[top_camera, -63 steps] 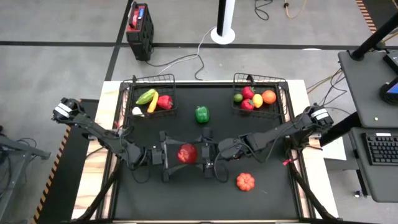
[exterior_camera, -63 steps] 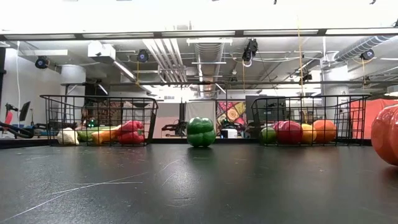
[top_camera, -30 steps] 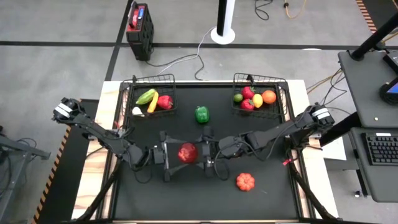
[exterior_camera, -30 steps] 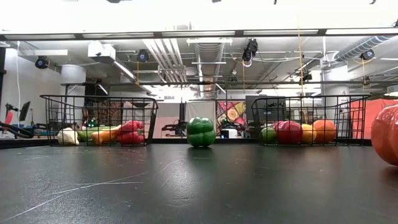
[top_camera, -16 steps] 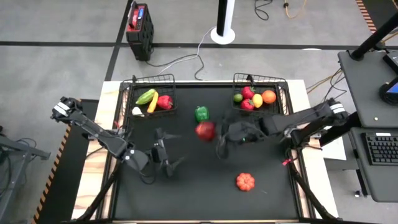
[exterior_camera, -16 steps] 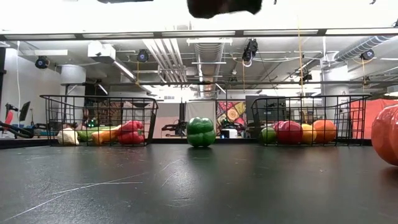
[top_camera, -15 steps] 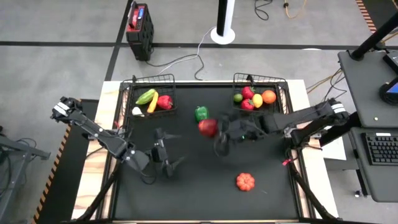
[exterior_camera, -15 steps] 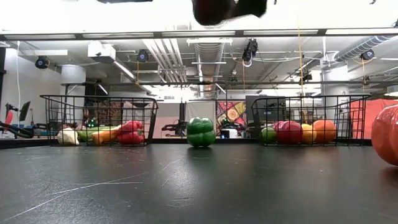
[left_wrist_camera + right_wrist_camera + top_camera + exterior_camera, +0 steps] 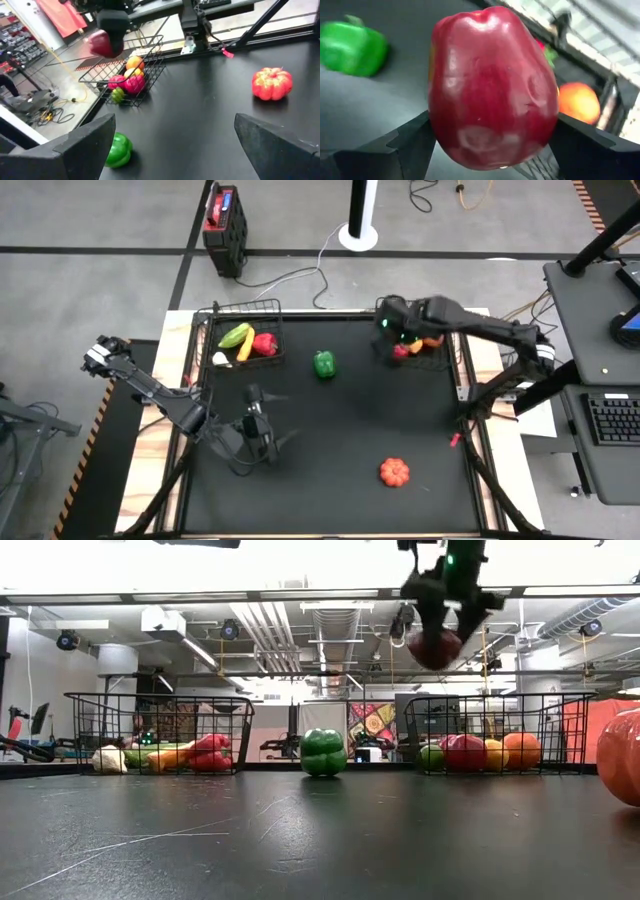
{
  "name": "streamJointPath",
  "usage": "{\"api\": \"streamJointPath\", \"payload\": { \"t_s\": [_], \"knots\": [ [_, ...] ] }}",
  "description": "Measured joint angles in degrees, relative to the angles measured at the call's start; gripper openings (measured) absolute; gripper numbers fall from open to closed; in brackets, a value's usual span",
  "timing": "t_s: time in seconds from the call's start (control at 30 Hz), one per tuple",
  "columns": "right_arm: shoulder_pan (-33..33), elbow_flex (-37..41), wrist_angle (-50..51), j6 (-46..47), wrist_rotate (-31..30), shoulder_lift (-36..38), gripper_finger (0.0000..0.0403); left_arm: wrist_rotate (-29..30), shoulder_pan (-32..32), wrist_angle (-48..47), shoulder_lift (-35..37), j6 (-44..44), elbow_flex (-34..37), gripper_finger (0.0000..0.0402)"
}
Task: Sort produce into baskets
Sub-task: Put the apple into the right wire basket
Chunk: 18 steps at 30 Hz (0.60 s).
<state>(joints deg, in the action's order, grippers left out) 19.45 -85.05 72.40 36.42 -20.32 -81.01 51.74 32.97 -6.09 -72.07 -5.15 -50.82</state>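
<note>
My right gripper (image 9: 438, 628) is shut on a red apple (image 9: 435, 646) high above the near-left part of the right wire basket (image 9: 495, 735). That basket holds green, red, yellow and orange fruit. The left basket (image 9: 240, 335) holds green, yellow, red and white pieces. A green pepper (image 9: 323, 363) rests on the table between the baskets. An orange-red pumpkin (image 9: 394, 472) rests on the table's near right. My left gripper (image 9: 262, 430) is open and empty, high over the table's left middle. My right gripper pinches the apple's two opposite sides (image 9: 437, 115) between its two fingers (image 9: 395, 150). The fingers come from above, pointing down. The apple hangs below them, lifted clear, over the right basket (image 9: 415, 335).
The black tabletop (image 9: 330, 440) lies bare between the pumpkin and my left gripper. Beyond the far edge stand a white pole base (image 9: 358, 232) and a black and red box (image 9: 224, 218). A desk with a keyboard (image 9: 610, 420) stands to the right.
My right gripper has carried the red apple from the table's middle, beside my left gripper, toward the far right, to a place above the right basket. My left gripper stays near the table's left middle, now apart from the apple.
</note>
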Motion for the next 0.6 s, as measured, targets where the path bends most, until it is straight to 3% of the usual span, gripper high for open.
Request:
{"api": "streamJointPath", "payload": {
  "t_s": [0.13, 0.27, 0.6],
  "knots": [
    [8.2, 1.8, 1.1, -2.2, 5.4, -0.1, 0.0327, 1.8, 0.0, -1.3, 0.0, -0.6, 0.3, 0.0389],
    [13.9, 3.2, 3.0, -2.0, 6.4, -0.1, 0.0327, 1.9, 0.0, -1.6, 0.0, -1.0, 0.6, 0.0389],
    [19.5, 10.7, 6.5, 2.3, 5.2, -0.3, 0.0327, 1.9, -0.1, -2.3, 0.0, -1.2, 0.8, 0.0389]
  ]
}}
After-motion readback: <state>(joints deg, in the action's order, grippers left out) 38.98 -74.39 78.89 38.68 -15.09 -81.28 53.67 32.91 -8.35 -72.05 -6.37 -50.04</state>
